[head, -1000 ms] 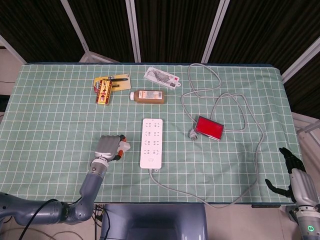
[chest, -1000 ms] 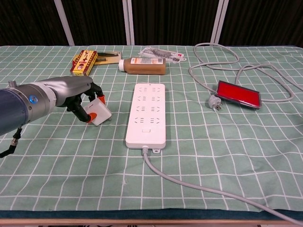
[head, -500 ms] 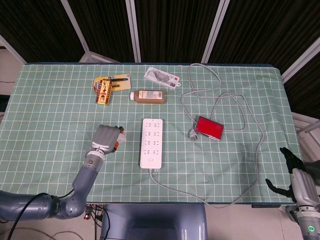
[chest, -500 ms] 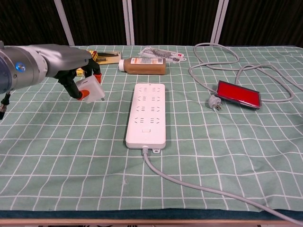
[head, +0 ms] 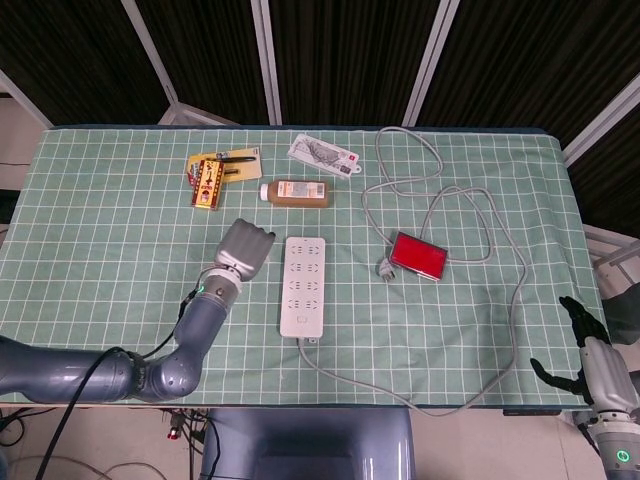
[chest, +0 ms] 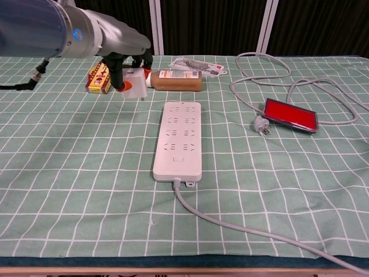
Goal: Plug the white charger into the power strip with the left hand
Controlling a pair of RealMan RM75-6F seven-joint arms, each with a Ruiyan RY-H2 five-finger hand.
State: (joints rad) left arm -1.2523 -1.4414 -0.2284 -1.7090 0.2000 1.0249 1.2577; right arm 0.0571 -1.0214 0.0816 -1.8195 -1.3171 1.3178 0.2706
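The left robot hand (chest: 124, 57) grasps the white charger (chest: 134, 82), fingers wrapped over its top, with the charger's body hanging below the palm; in the chest view it hangs clear of the surface (chest: 69, 173), above and just to the left of the power strip's far end, close to the brown bottle (chest: 174, 80). A second ago the same hand held the charger low, beside the near-left of the power strip (chest: 179, 138), almost on the cloth; half a second ago it was partway up; now it is raised and carried toward the strip's far sockets, so the lift is done and the carry is nearly over. From the head view the left robot hand (head: 246, 250) sits just beside the strip's left edge (head: 304, 285), not yet over it; whether the prongs face down I cannot tell. What is left, as I judge it, is a short shift to the right, lining the prongs over one socket, then a straight press down. The right robot hand (head: 590, 355) hangs off the surface's near-right corner, fingers apart, holding nothing. The strip itself lies where it lay, its cord (chest: 242, 228) trailing toward the near edge.
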